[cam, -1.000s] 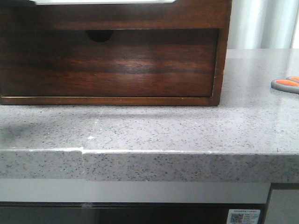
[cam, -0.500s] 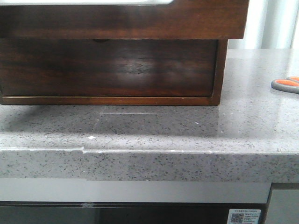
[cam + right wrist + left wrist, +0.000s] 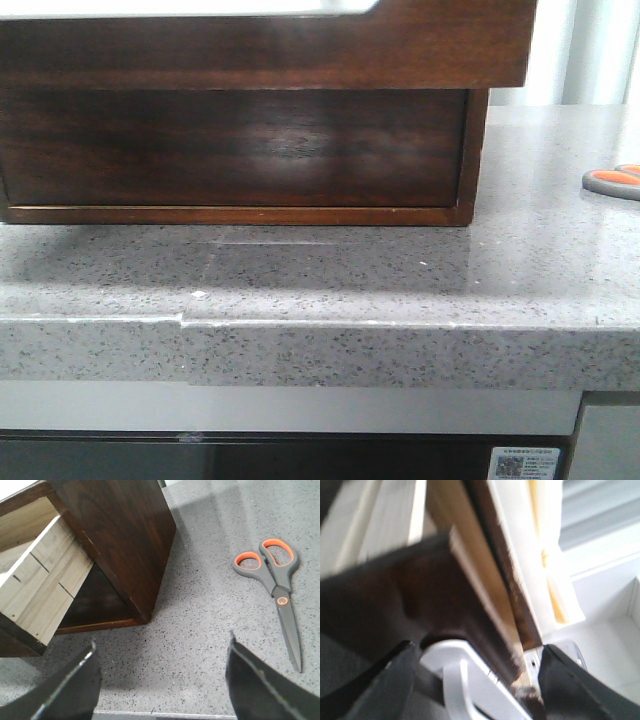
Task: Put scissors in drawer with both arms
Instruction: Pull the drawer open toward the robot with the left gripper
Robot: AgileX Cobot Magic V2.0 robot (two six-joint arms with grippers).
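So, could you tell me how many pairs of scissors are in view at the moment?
1. The scissors lie closed and flat on the grey countertop, to the right of the wooden cabinet. The pulled-out drawer's inside isn't fully visible.

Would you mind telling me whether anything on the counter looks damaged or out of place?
The countertop's front edge has a small chip or step. Otherwise nothing odd: the scissors lie closed and flat on the counter, apart from the cabinet, whose drawer is pulled out.

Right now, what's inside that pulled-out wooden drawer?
The drawer shows its dark front and pale wooden side wall; its inside is only partly in view. The scissors lie closed on the grey counter beside the cabinet, not inside it.
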